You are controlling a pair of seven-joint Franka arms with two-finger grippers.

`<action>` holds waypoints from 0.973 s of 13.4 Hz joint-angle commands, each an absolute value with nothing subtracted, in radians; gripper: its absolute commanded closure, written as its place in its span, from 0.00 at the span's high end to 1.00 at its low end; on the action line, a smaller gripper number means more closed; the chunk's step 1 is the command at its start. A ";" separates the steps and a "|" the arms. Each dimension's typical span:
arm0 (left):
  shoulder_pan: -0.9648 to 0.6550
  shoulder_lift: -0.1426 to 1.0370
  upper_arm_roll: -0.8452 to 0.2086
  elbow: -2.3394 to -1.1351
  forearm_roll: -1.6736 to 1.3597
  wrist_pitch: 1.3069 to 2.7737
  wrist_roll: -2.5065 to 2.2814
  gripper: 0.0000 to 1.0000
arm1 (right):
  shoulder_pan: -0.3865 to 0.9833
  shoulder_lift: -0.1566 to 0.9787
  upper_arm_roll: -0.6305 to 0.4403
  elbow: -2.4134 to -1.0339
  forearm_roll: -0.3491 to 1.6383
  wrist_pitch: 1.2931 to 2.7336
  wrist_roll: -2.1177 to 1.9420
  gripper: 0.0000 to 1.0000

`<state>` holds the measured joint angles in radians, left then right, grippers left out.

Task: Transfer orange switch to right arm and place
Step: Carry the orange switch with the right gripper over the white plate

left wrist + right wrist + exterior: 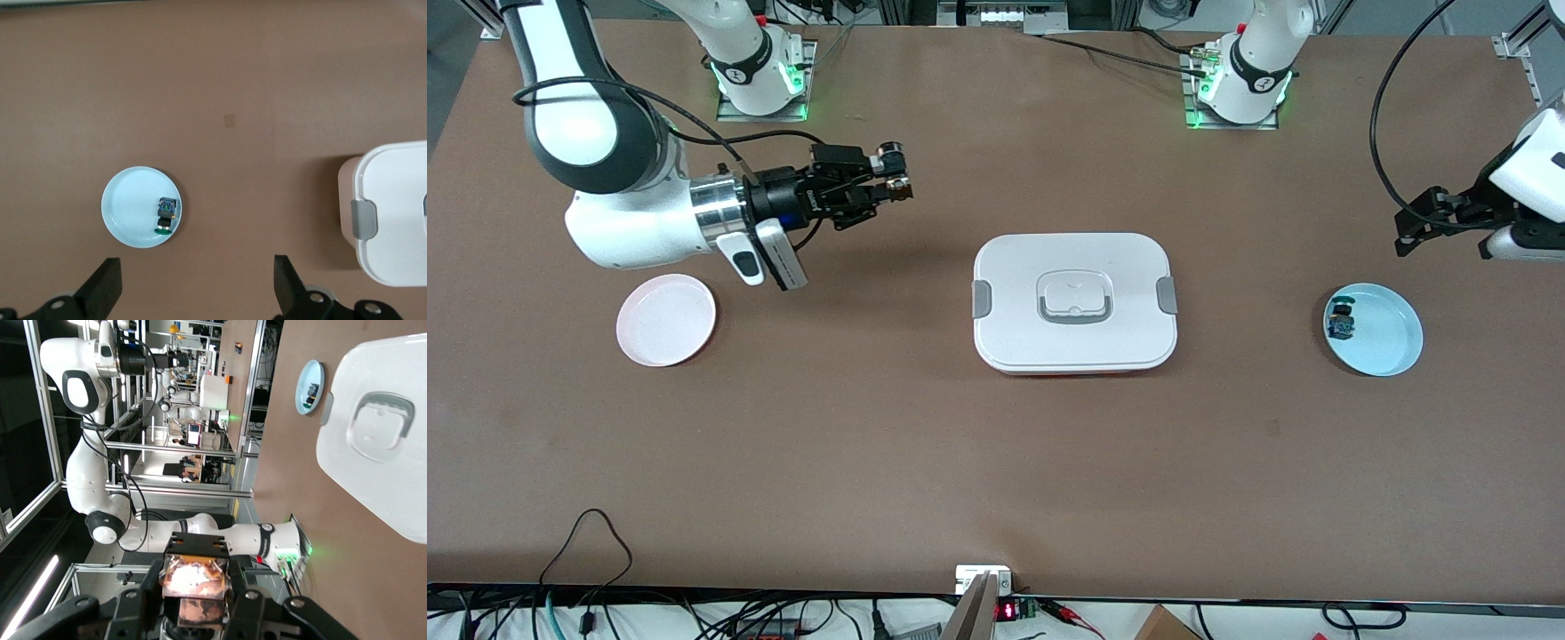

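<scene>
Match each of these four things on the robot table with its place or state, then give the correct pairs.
1. right gripper
2. left gripper
3. blue plate
4. pink plate

A. bare, at the right arm's end of the table
B. shut on the orange switch, held in the air
C. open, hanging above the table
D. carries the blue-green switch

Pairs: 1-B, 2-C, 3-D, 4-A

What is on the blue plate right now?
One small switch with a blue-green block lies on the blue plate, near its rim. Nothing else shows on it; the switch's underside is hidden.
</scene>
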<state>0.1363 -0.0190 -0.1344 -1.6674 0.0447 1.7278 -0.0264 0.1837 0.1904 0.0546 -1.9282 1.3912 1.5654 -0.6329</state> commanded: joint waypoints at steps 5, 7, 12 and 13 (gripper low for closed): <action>0.077 -0.014 -0.071 -1.672 0.052 1.697 -0.080 1.00 | 0.057 0.178 0.057 -1.930 1.085 1.416 -0.681 0.05; 0.040 0.015 -0.048 -1.645 0.054 1.691 -0.080 1.00 | 0.038 0.183 0.034 -1.930 0.976 1.373 -0.745 0.05; 0.038 0.066 -0.057 -1.586 0.055 1.664 -0.083 1.00 | -0.014 0.181 0.031 -1.913 0.573 1.347 -0.992 0.05; 0.038 0.066 -0.057 -1.586 0.054 1.664 -0.083 1.00 | -0.017 0.179 0.029 -1.913 0.507 1.351 -1.024 0.05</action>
<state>0.0567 0.0514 -0.0678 -1.6266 0.0447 1.6964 -0.0706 -0.0031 0.1900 0.0226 -1.9228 0.6079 1.3652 -0.9551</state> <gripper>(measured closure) 0.000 0.586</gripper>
